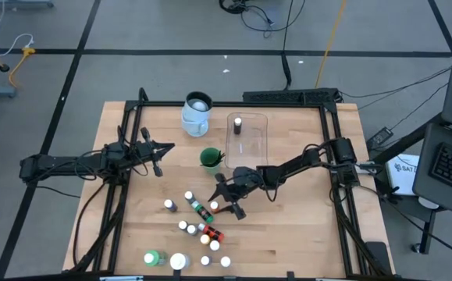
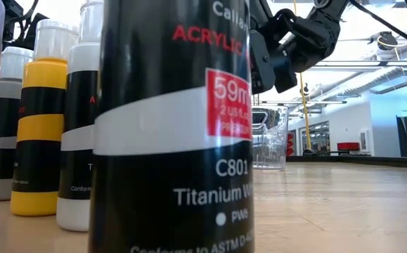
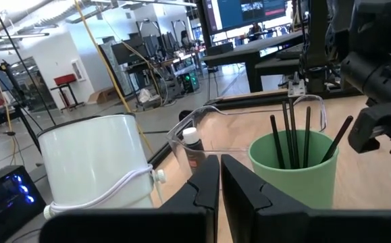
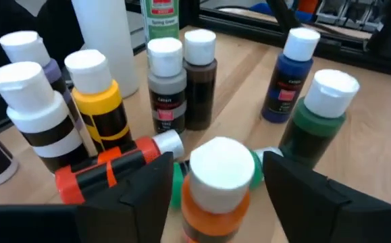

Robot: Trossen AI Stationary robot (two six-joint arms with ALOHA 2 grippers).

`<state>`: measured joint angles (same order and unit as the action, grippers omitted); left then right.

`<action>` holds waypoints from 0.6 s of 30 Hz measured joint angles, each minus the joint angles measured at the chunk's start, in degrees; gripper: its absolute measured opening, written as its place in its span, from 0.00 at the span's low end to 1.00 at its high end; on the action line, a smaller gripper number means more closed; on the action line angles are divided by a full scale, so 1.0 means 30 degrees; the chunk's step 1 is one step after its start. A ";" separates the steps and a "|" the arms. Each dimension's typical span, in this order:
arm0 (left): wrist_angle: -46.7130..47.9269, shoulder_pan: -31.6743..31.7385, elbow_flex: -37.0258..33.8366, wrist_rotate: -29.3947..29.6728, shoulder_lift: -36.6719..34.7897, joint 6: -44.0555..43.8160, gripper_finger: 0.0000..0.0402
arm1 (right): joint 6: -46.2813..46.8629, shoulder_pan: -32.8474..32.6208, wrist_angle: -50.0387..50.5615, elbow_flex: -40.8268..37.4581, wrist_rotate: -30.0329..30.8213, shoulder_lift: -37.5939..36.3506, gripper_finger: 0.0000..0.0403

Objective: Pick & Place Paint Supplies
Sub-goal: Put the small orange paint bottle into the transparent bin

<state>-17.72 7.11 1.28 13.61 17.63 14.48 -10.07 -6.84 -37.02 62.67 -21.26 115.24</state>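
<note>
Several small white-capped paint bottles (image 1: 198,234) stand and lie near the table's front edge. My right gripper (image 1: 227,199) is at the far end of this group, open, pointing toward the near left. In the right wrist view an upright orange bottle (image 4: 217,182) stands between its two fingers (image 4: 148,182); I see a small gap on either side. A red bottle (image 4: 104,172) lies on its side beside it. Dark brushes stand in a green cup (image 1: 210,158). My left gripper (image 1: 160,153) is shut at the table's left, holding nothing.
A pale jug (image 1: 197,114) and a clear tub (image 1: 249,144) with one dark bottle (image 1: 237,123) inside stand at the far middle. A green bottle (image 1: 153,257) and white jar (image 1: 178,261) stand at the front edge. Bare wood lies to the right of the bottles.
</note>
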 joint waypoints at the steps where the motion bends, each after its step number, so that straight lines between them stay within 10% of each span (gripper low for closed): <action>1: 0.0007 0.0000 0.0000 0.0000 0.0000 -0.0042 0.05 | 0.0012 0.0002 -0.0015 0.0000 0.0000 0.0000 0.52; 7: 0.0020 0.0000 0.0000 0.0000 -0.0006 -0.0067 0.05 | 0.0452 -0.0005 0.0201 0.0000 -0.0020 -0.0006 0.26; 18: 0.0444 0.0000 0.0000 0.0007 0.0000 -0.0015 0.05 | -0.1087 -0.0178 0.6946 0.0155 0.2186 -0.7213 0.26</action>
<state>-16.38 7.11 1.28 13.63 17.63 14.44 -13.33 -7.37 -16.18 63.14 -14.70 93.60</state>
